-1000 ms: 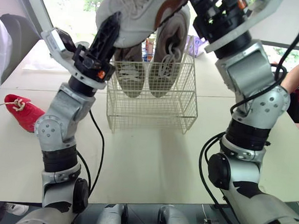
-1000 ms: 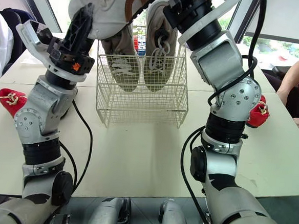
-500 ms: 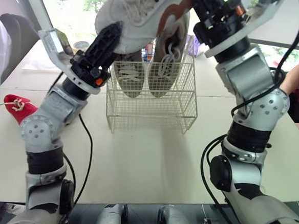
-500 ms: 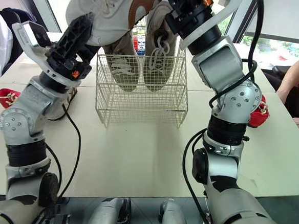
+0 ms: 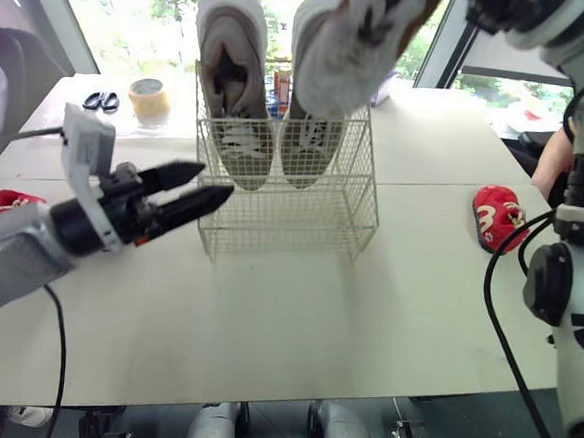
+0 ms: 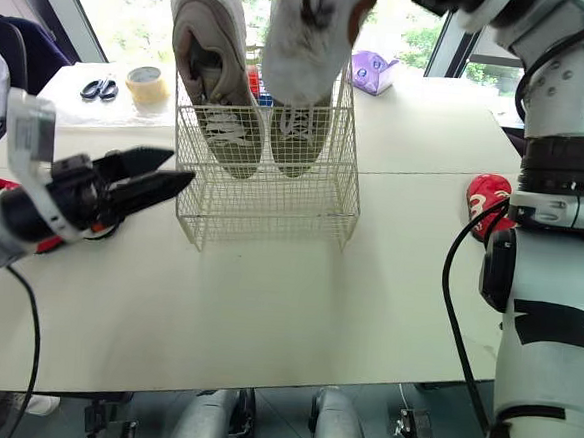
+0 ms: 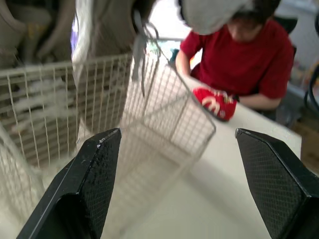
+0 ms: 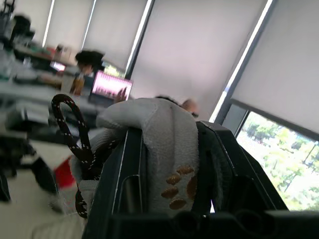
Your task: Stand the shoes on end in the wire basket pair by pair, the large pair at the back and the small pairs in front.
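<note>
The grey shoe (image 5: pixel 359 43) is clamped in the right gripper (image 8: pixel 174 149) above the wire basket (image 5: pixel 292 219), toe pointed down; the left gripper (image 5: pixel 212 180) is held spread and empty beside it.

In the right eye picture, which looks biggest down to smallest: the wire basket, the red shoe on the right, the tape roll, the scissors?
1. wire basket, clearly largest.
2. red shoe, partly behind a cable.
3. tape roll, then the scissors, smallest; both lie farther back.
</note>
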### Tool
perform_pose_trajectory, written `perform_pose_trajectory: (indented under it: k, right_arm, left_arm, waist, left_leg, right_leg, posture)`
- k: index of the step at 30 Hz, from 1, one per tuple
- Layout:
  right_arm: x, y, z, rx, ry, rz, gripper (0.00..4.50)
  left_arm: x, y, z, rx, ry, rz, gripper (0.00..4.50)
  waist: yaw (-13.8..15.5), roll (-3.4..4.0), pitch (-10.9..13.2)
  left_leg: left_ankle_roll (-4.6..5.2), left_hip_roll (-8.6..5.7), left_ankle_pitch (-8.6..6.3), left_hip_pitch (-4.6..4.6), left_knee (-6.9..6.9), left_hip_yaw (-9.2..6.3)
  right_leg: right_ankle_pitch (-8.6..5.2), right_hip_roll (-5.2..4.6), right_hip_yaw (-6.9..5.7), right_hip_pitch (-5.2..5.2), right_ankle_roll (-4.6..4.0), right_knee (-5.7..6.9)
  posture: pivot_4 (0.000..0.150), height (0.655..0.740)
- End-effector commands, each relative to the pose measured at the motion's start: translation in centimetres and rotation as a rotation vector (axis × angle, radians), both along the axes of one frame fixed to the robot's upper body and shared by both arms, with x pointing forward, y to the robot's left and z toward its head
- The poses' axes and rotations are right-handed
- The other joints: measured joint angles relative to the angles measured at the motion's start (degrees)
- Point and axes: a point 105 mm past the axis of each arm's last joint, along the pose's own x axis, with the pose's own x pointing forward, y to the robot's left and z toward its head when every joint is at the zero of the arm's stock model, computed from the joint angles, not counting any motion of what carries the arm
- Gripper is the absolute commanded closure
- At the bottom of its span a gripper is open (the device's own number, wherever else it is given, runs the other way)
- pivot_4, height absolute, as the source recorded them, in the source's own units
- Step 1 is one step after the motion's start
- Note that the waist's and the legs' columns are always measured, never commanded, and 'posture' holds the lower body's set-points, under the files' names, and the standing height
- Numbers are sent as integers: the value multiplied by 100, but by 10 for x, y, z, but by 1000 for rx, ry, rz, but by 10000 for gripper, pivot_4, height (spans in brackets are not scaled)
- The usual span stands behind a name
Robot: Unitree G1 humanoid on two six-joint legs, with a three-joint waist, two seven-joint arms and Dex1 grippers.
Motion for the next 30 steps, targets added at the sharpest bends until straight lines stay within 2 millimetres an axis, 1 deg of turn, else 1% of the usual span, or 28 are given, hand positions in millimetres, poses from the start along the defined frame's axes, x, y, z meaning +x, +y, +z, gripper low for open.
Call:
perform_pose_trajectory:
  k: [1,3,4,7,10,14,16,21,26,29,30]
  right_arm:
    - [10,4,-4,-71,-107,-16,31644]
    - [20,5,-10,-73,-123,-37,31644]
    - [24,7,-14,-80,-129,-47,31644]
    - [34,10,-33,-106,-106,-46,31644]
    - [37,11,-43,-116,-78,-29,31644]
    - [42,8,-60,-133,-8,-21,31644]
    - [44,7,-65,-129,8,-23,31644]
    - [53,4,-94,-162,30,-70,31644]
    - [59,3,-106,-156,51,-94,31644]
    - [63,2,-112,-145,73,-113,20149]
    - [64,1,-115,-148,84,-122,15679]
  left_arm:
    - [-18,-3,2,-6,0,-18,7490]
    - [-21,-3,-2,-7,19,-6,7490]
    - [-21,-2,-2,-17,19,5,7490]
    - [-23,-3,-1,-36,25,14,7490]
    - [-24,-2,-2,-33,37,23,7490]
    - [-24,-1,-3,-29,51,28,7490]
    - [-24,0,-3,-25,56,24,7490]
    - [-19,1,-2,-26,63,17,7490]
    - [-16,-1,-4,-25,74,3,7490]
    - [-14,0,-6,-17,84,2,7081]
    - [-13,1,-7,-15,85,4,7081]
  waist:
    - [-18,1,0]
    - [-23,2,1]
    - [-16,2,2]
    - [-7,2,2]
    - [-15,2,2]
    - [-12,2,2]
    - [-14,2,2]
    - [-9,2,2]
    - [-17,2,2]
    - [-14,2,2]
    - [-13,2,2]
  left_leg:
    - [-5,1,3,-1,-4,-1]
    - [-19,1,11,-1,-10,-1]
    - [-43,0,26,-2,-12,-1]
    - [-48,-1,28,-3,-13,-2]
    - [-48,-2,28,-4,-13,-1]
    - [-50,-1,29,-3,-14,-2]
    - [-51,-2,29,0,-13,-2]
    - [-54,-3,31,0,-13,-2]
    - [-55,-5,32,0,-13,-1]
    - [-57,-5,33,0,-13,-2]
    - [-58,-6,34,1,-13,-2]
  right_leg:
    - [0,1,0,-4,0,2]
    - [1,1,0,-7,0,3]
    - [1,1,-1,-8,0,3]
    - [1,1,-1,-7,0,3]
    - [2,0,-1,-7,-1,2]
    - [2,1,-2,-7,-1,3]
    - [2,1,-2,-4,-1,3]
    - [3,2,-3,-3,-3,5]
    - [4,7,-3,-4,-2,7]
    - [4,11,-3,-4,-2,8]
    - [4,12,-3,-3,-2,8]
  posture:
    - [1500,7351]
    - [1500,7351]
    - [1500,7351]
    - [1500,7351]
    - [1500,7351]
    - [1500,7351]
    - [1500,7351]
    - [1500,7351]
    - [1500,7351]
    - [1500,7351]
    - [1500,7351]
